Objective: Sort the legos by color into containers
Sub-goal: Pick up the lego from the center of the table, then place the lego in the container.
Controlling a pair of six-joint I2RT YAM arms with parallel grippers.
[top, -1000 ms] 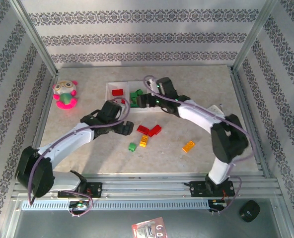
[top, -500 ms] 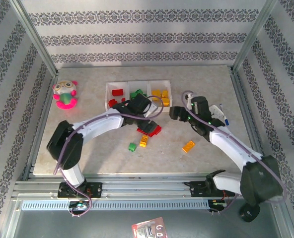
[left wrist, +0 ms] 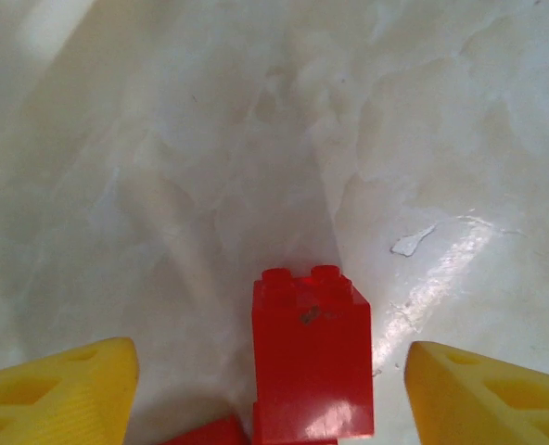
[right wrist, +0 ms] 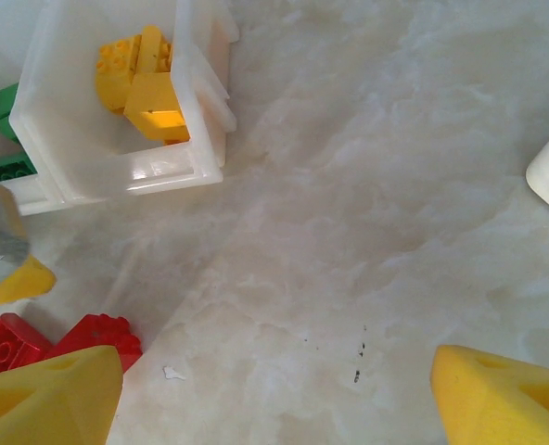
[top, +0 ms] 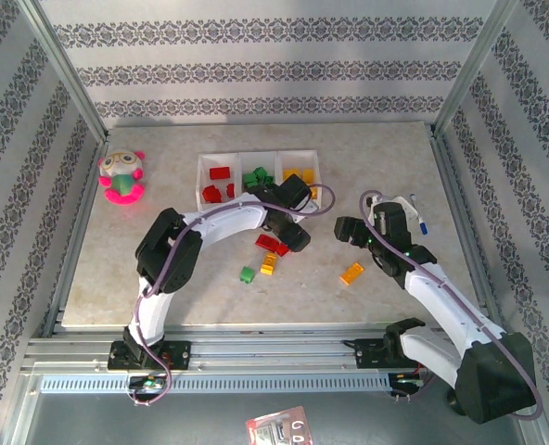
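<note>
The marbled table (top: 117,269) bears a white tray (top: 200,182), loose legos (top: 351,273) and a plush toy (top: 121,176).

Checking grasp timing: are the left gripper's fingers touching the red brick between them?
Apart. The left wrist view shows bare table between the red brick and the left gripper's fingers on both sides.
</note>
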